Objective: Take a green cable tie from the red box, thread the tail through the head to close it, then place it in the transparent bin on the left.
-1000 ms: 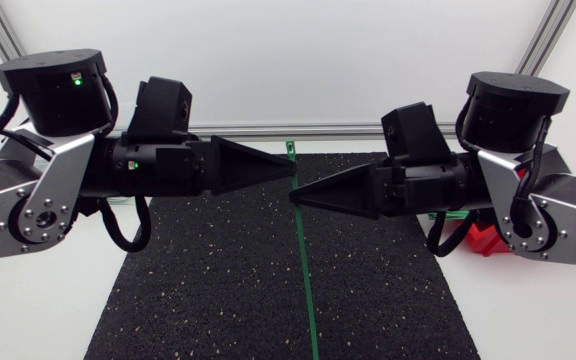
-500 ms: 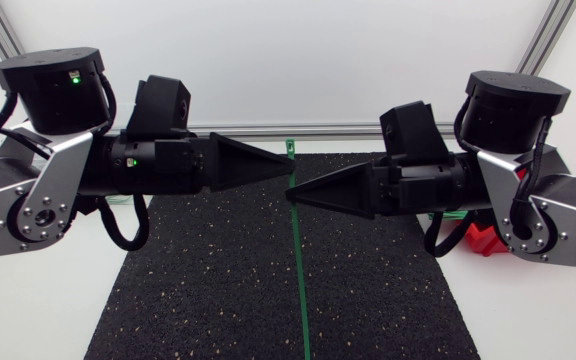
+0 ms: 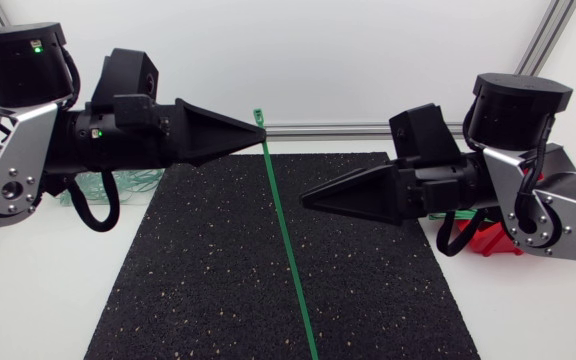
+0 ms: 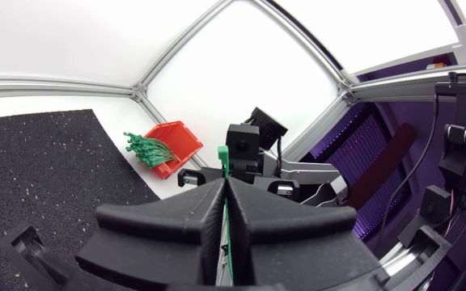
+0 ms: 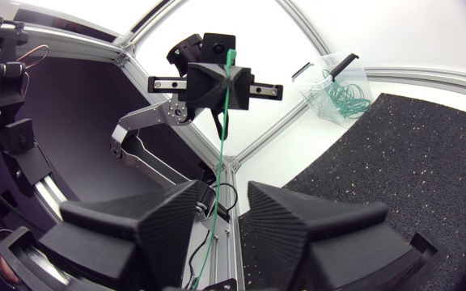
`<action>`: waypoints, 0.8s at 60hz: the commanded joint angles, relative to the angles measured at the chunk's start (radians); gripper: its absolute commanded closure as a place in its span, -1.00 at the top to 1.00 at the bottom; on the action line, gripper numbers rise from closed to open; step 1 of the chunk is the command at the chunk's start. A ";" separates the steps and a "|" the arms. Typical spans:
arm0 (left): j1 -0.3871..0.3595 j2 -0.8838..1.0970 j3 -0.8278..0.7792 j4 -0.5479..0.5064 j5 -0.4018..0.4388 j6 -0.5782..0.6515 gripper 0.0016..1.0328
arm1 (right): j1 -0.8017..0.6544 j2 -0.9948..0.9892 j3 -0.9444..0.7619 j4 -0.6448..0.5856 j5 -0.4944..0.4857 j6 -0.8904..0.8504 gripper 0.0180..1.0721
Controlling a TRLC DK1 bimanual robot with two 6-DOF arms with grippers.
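Black speckled mat [image 3: 288,270] over white table [image 3: 528,320], aluminium rail [image 3: 368,128] along far edge. Saw red box [image 3: 493,240] behind right arm, transparent bin [image 3: 118,185] under left arm. Found left gripper [image 3: 262,131] clamped on green cable tie [image 3: 286,250] near its head, tail slanting down over mat. Found right gripper [image 3: 306,198] spread open, clear of tie. Versus earlier frame: noted left gripper drawn back leftward with tie, apart from right gripper.
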 commanded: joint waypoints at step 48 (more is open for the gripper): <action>0.027 -0.001 0.100 -0.159 0.036 0.014 -0.92 | -0.025 0.001 0.083 -0.619 0.280 -1.001 0.92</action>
